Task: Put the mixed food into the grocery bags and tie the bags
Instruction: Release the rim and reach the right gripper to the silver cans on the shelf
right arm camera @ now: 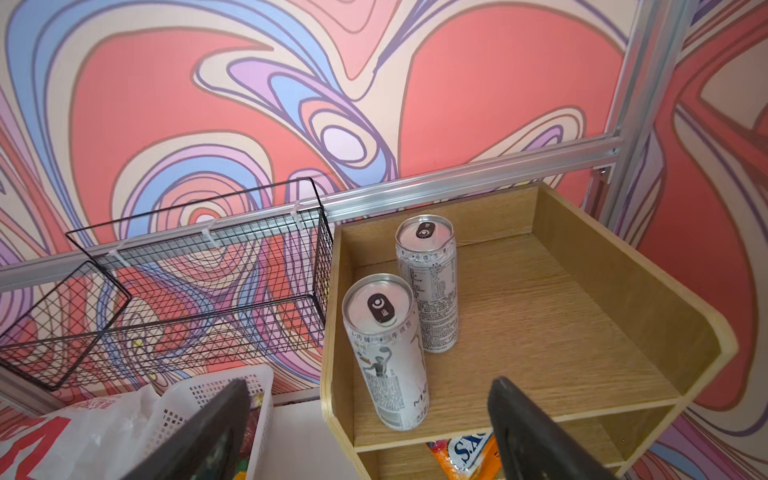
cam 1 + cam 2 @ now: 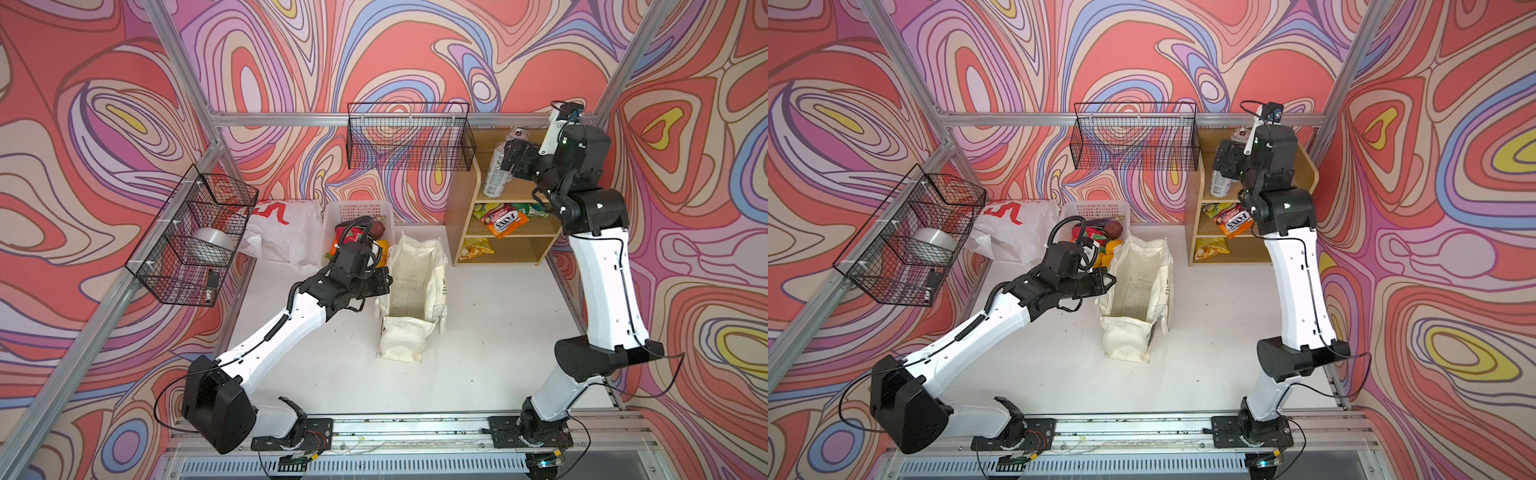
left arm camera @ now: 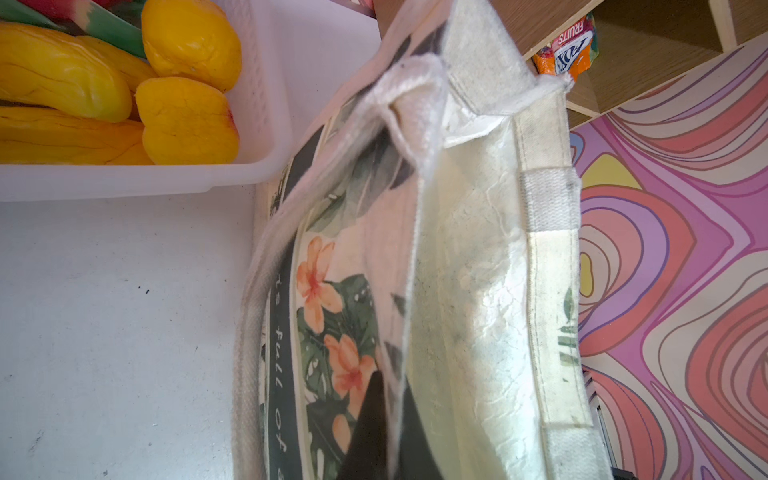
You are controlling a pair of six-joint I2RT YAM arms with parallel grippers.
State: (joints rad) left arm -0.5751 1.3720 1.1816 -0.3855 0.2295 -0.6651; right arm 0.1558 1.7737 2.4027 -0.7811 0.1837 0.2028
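Just ahead of the right gripper (image 1: pixel 370 384), 2 silver cans stand upright on the top tier of the wooden shelf unit (image 1: pixel 582 299). The nearer can (image 1: pixel 386 353) lines up with the gap between the wide-spread jaws, with no contact visible. The farther can (image 1: pixel 428 282) is just behind it, close to touching. Below that gripper, at least 3 snack packets lie on the lower tiers: orange packet (image 2: pixel 505 222) and green packet (image 2: pixel 482 211) on the middle one, yellow packet (image 2: pixel 473 248) on the bottom one.

The left gripper (image 3: pixel 390 386) is pressed together, pinching the side wall of the canvas tote (image 2: pixel 403 347) at its rim. 1 tote, standing on the table (image 2: pixel 498 332), mouth open, nothing visible inside. Beyond this gripper sits 1 white lattice basket (image 2: pixel 353 210) with toy produce; several yellow pieces (image 3: pixel 191 39) show plainly in the left wrist view, the rest can't be counted. Farther off to that gripper's left lies 1 crumpled white plastic bag (image 2: pixel 282 232) with red letters, beside the basket. Both bags are well apart from the right gripper. 2 black wire baskets (image 2: pixel 409 137) hang on the frame.
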